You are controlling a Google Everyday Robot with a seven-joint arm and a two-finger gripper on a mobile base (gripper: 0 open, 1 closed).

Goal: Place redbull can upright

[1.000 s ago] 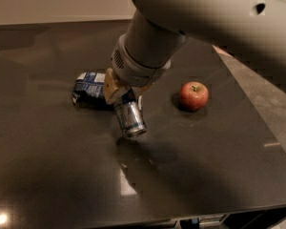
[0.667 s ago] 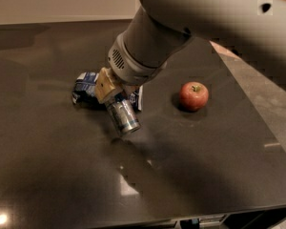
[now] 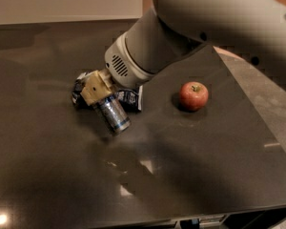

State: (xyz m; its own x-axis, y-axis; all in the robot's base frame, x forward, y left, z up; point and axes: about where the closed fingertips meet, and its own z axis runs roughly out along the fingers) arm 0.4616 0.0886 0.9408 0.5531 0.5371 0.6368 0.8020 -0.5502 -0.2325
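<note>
The redbull can (image 3: 114, 114) is a slim silver and blue can. It hangs tilted, its silver end pointing down and to the right, just above the dark table (image 3: 47, 166). My gripper (image 3: 99, 93), with tan fingers (image 3: 91, 88), is shut on the can's upper end, left of the table's middle. The big grey arm reaches in from the upper right and hides the space behind the gripper.
A flat blue and white snack bag (image 3: 128, 97) lies right behind the gripper, partly hidden by it. A red apple (image 3: 194, 95) sits to the right. The table's front edge runs along the bottom and its right edge slants past the apple.
The gripper and can have shifted left and slightly toward the bag. The can stays tilted in the grip. The apple and bag have not moved.
</note>
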